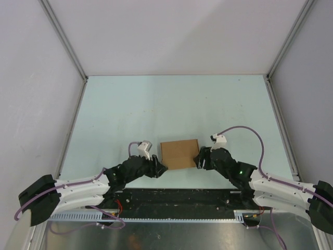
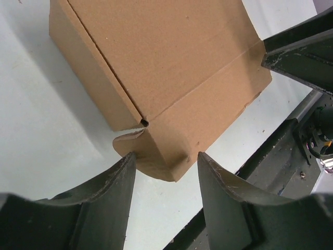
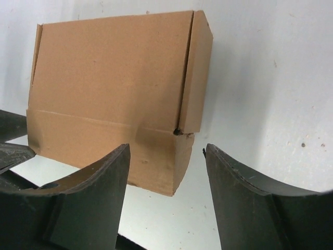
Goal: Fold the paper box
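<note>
Paper box [image 1: 179,153] sat on the table [image 1: 156,104], its long axis running straight from one gripper to the other. Left gripper [image 1: 161,167] and right gripper [image 1: 199,159] both had jaws spread, empty. Each faced a near corner just ahead of its fingertips, seemingly equally close.

paper box [image 1: 179,153]: one (a single tan cardboard piece)
arms: two, the left arm [image 1: 78,190] and the right arm [image 1: 276,190]
grippers: two, the left gripper [image 1: 162,167] and the right gripper [image 1: 198,160]
fingers [image 2: 112,192]: four in all, two dark ones on each gripper
purple cables [image 1: 241,127]: two, one looping off each arm
table [image 1: 156,104]: one, pale green
</note>
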